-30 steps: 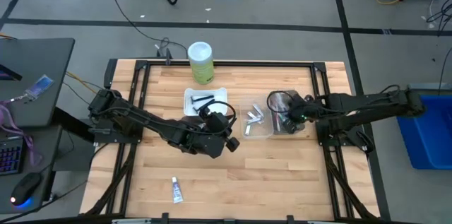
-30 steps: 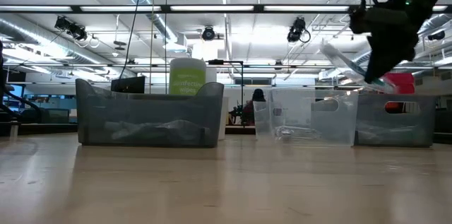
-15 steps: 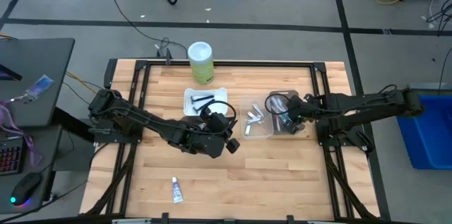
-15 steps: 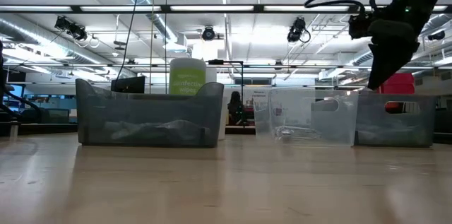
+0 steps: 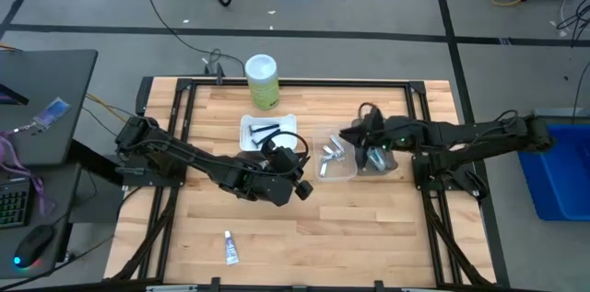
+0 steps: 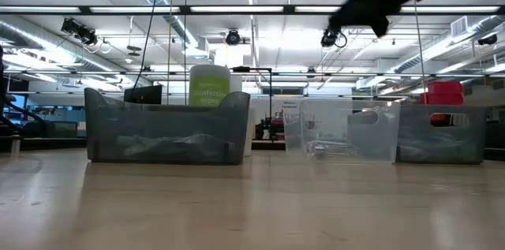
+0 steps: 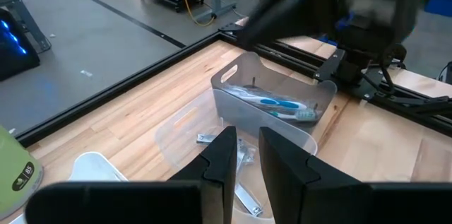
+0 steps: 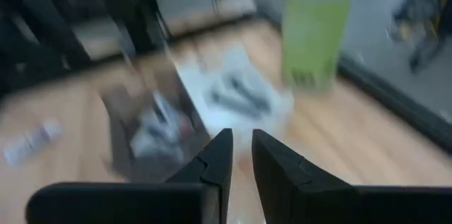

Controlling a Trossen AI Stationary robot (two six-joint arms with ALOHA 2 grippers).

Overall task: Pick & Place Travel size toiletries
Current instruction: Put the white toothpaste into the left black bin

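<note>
A white tray [image 5: 247, 124] holds dark razors [image 5: 265, 131]. A clear tray [image 5: 346, 170] holds silvery nail clippers. A grey tray [image 7: 311, 121] holds toothbrushes [image 7: 272, 102]. One toothpaste tube [image 5: 230, 248] lies flat on the table near the front edge. My right gripper [image 5: 353, 134] [image 8: 241, 153] is above the clear and grey trays, slightly open and empty. My left gripper [image 5: 293, 174] [image 7: 244, 157] is above the table's middle, just left of the clear tray, slightly open and empty.
A tall green-and-white canister [image 5: 262, 80] stands at the far edge behind the white tray. A black frame [image 5: 295, 83] runs around the tabletop. Bare wood [image 5: 369, 237] lies in front of the trays, toward the near edge.
My right gripper has risen from over the grey tray and gone toward the table's left, over the clear tray, turning toward the canister. A pale slim item that showed at its fingers a second ago no longer shows there.
</note>
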